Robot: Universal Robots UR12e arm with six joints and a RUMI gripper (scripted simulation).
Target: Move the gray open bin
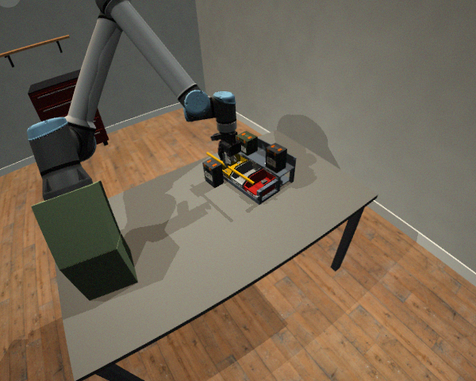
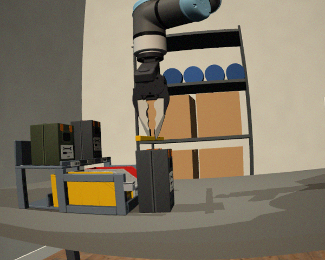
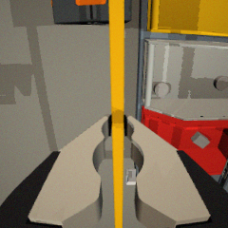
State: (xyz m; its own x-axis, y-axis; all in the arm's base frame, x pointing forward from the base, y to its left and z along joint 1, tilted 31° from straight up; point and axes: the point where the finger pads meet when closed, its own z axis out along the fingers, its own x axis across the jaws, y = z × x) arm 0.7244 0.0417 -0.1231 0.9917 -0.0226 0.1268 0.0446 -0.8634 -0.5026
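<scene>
Pinching a thin yellow bar (image 3: 116,57), my gripper (image 2: 152,137) hangs above the table (image 1: 213,254), jaws clenched on its middle. Below, the gray open bin (image 3: 185,71) sits in the low shelf (image 2: 91,177) between yellow and red bins. I judge it rigid, light, smooth-walled; its near rim looks the best hold, kept level so the parts don't roll.

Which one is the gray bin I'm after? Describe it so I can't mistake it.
Find the low gray shelf frame at the table's far end. Three open bins sit side by side in its bottom level. The gray bin is the middle one, between the yellow bin and the red bin, and the only pale, uncoloured one.
</scene>
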